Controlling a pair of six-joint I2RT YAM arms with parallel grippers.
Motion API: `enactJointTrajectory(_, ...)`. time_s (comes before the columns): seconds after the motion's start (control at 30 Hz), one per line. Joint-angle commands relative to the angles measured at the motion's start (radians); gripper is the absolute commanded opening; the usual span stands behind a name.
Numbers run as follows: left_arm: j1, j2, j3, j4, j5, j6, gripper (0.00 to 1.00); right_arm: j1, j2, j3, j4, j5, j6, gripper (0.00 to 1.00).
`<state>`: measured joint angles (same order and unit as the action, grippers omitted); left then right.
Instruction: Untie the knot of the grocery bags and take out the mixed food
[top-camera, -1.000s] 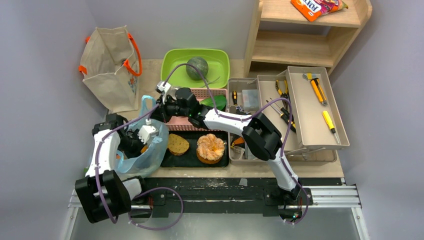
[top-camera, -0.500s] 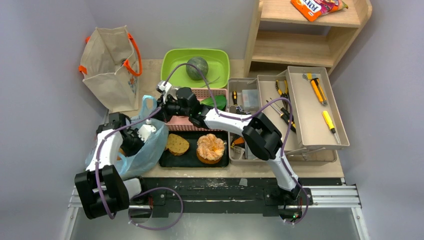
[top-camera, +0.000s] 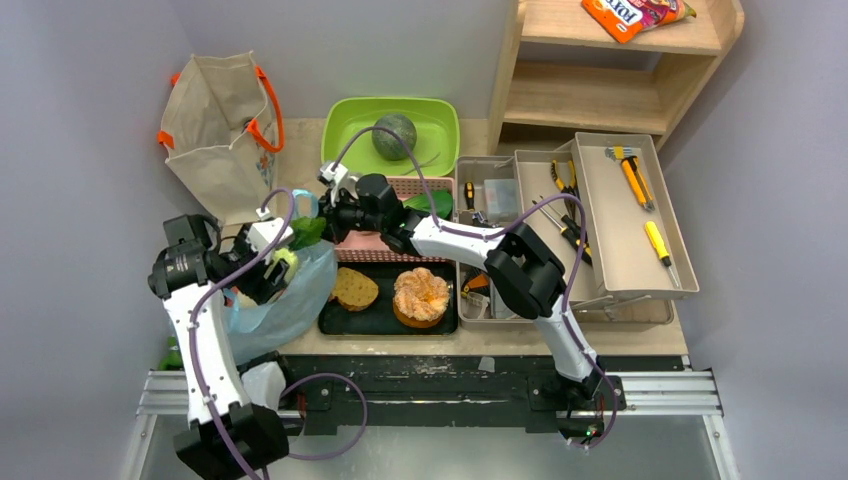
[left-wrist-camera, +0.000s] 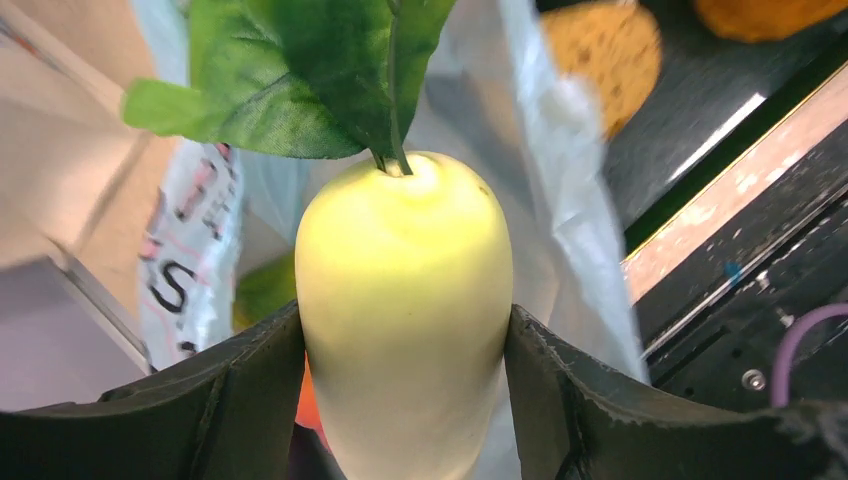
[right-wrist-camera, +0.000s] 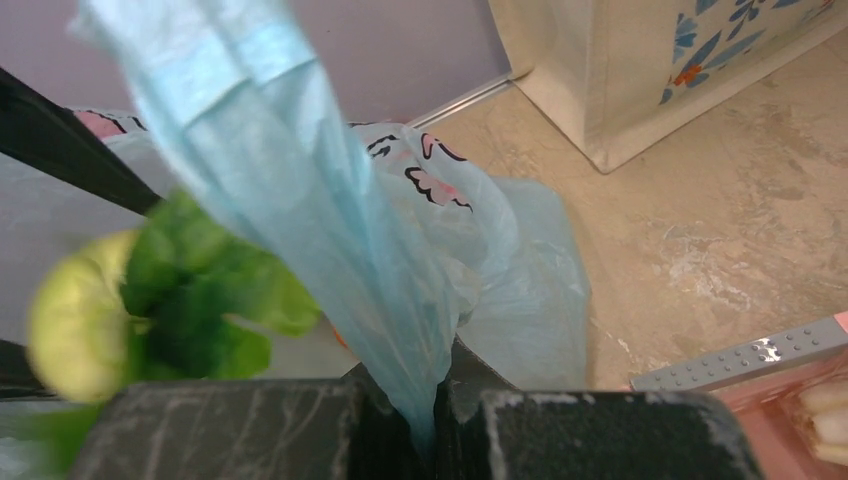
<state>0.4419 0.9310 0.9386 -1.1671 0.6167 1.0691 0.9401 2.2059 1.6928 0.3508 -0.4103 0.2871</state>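
Radish (left-wrist-camera: 405, 300) above bag (top-camera: 288, 308), tote (top-camera: 215, 130) behind

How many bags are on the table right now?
2: a beige tote standing at the back left, and a blue plastic bag at the front left, pinched by the right pincer.

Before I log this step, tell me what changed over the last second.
The left gripper closed on the radish inside the light-blue bag and lifted it up out of the mouth. The right gripper stayed shut on the bag's handle; pastry and melon unmoved.
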Motion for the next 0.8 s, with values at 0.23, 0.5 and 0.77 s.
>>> enactJointTrajectory(0.23, 0.012, -0.027, 0.375, 0.125, 0.414, -0.536, 0.01, -0.003, -0.042, -0.024, 0.057, -0.013, -0.020, 0.00)
enactJointTrajectory(0.5, 0.002, 0.152, 0.634, 0.644, 0.187, -0.933, 0.00, 0.006, -0.086, -0.087, 0.114, -0.002, -0.111, 0.00)
enactJointTrajectory(0.77, -0.194, 0.494, 0.882, 0.642, 0.208, -0.716, 0.02, 0.035, -0.112, -0.134, 0.135, 0.019, -0.441, 0.00)
